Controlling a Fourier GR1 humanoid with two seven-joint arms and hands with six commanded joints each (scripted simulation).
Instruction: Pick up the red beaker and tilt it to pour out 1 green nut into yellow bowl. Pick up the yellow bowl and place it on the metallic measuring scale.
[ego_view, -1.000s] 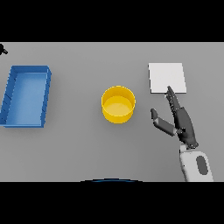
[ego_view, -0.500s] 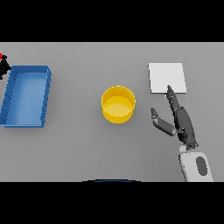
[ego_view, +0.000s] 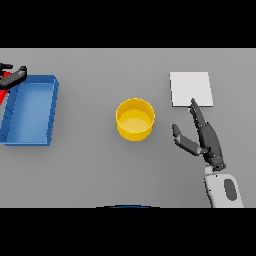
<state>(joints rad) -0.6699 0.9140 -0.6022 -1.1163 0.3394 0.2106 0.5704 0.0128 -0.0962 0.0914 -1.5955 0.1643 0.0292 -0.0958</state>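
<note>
Standing near the middle of the grey table (ego_view: 90, 170), the yellow bowl (ego_view: 135, 119) is seen upright with its opening facing up. Only its smooth yellow floor is shown inside; no green nut lies in it.

At the left side, a blue tray (ego_view: 31, 110) with low walls is placed on the table, and only its blue floor is seen within it. At the far left edge of the scene, just beside the far left corner of the tray, the left hand (ego_view: 14, 76) is partly shown. A red object, the red beaker (ego_view: 5, 83), is seen against this hand, but most of it is cut by the edge of the view. Whether the fingers are closed around it cannot be told.

At the far right, the metallic measuring scale (ego_view: 191, 88) is seen as a flat pale square lying on the table, and nothing is placed on it. The right hand (ego_view: 206, 137) is held to the right of the bowl, well apart from it, with its fingers straight and the thumb spread towards the bowl. One fingertip is seen at the near edge of the scale.
</note>
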